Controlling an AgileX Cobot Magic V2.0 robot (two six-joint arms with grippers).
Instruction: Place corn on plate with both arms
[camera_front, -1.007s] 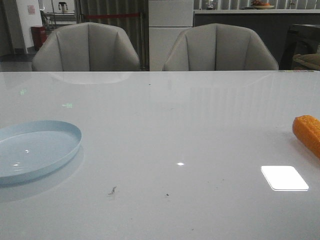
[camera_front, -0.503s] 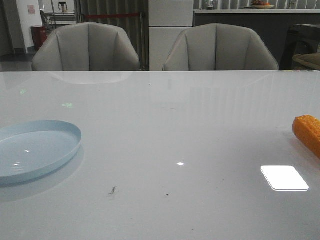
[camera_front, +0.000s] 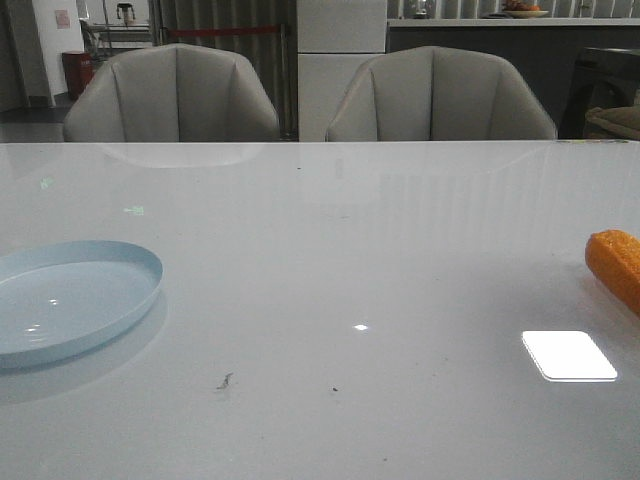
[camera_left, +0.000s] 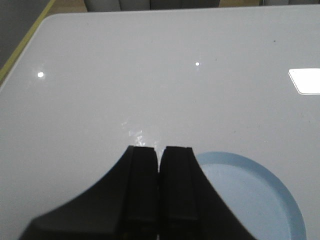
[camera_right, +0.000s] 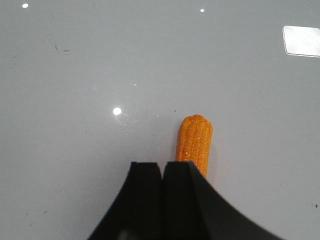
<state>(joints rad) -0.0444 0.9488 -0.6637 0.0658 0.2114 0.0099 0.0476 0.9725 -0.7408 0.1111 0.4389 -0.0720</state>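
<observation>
Looking across a glossy white table (camera_front: 330, 250), we see two beige chairs (camera_front: 170, 95) behind it and a dim room beyond. Pale blue plate (camera_front: 75, 300) sits at the near left, cut off by the frame edge. Orange corn (camera_front: 615, 265) lies on the table far right, also cropped. Left gripper (camera_left: 159, 160) hangs beside the plate, jaws together. Right gripper (camera_right: 162, 172) hangs over the corn's near end, jaws together, hiding part of it.
</observation>
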